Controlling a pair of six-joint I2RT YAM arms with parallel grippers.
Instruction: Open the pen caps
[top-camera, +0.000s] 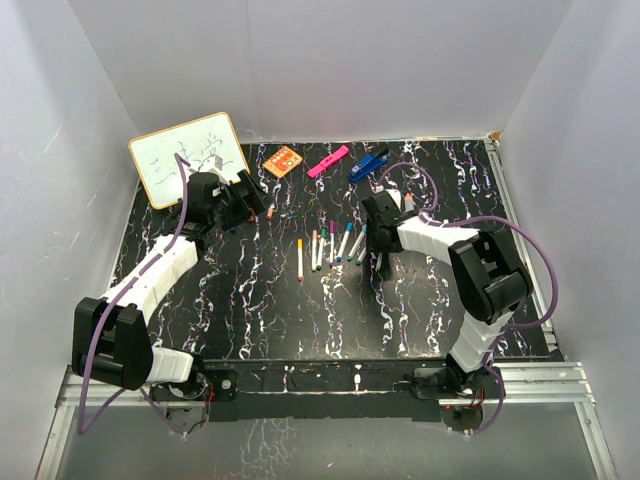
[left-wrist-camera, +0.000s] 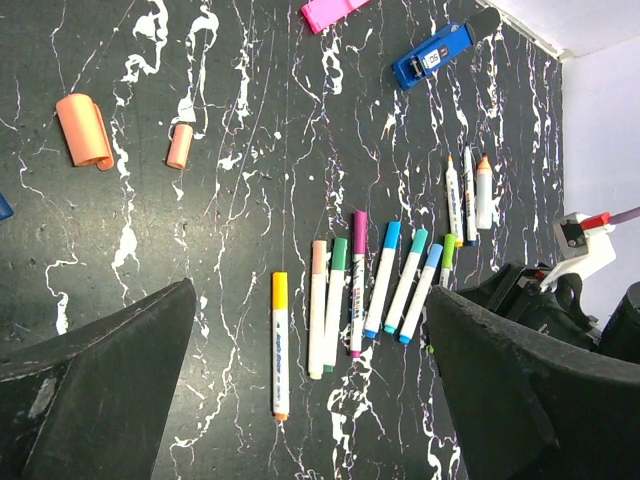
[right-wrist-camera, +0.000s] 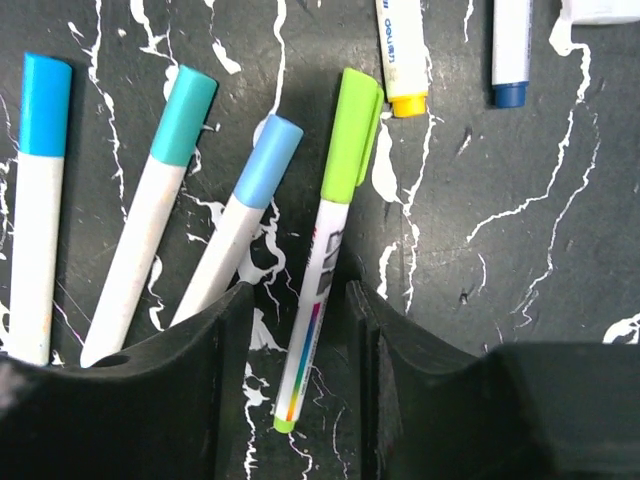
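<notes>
At the far left of the counter (top-camera: 300, 330) is a whiteboard (top-camera: 188, 157) with scribbles too small to read. Just beside it the left claw (top-camera: 255, 205) hangs over the counter with its fingers (left-wrist-camera: 100, 380) wide apart, holding nothing. In its own camera the lower edge cuts both fingers, and a blue thing (left-wrist-camera: 4, 207) at the left edge is cut so much that I cannot name it. Near it lie a curled orange piece (left-wrist-camera: 85, 130) and a small orange tube (left-wrist-camera: 180, 145), perhaps a loose cap, but the view is too coarse to be sure. In the middle of the counter lies a row of thin white pens (top-camera: 330, 245), close side by side. The pen caps (left-wrist-camera: 391, 235) sit on their far ends: short smooth plastic tubes, from left to right yellow, peach, green, purple, blue, teal, light blue and lime. At the right end of the row is the right claw (right-wrist-camera: 298, 295), low over the counter. Its fingers stand a little apart on both sides of the pen with the lime cap (right-wrist-camera: 352, 135), around the white barrel and not the cap. A thin dark gap shows on each side of the barrel, so they are not clamped on it. The fingers hide the near ends of the three neighbour pens, and the upper edge cuts two further pens (right-wrist-camera: 400, 50), one with a yellow end and one with a blue end.
</notes>
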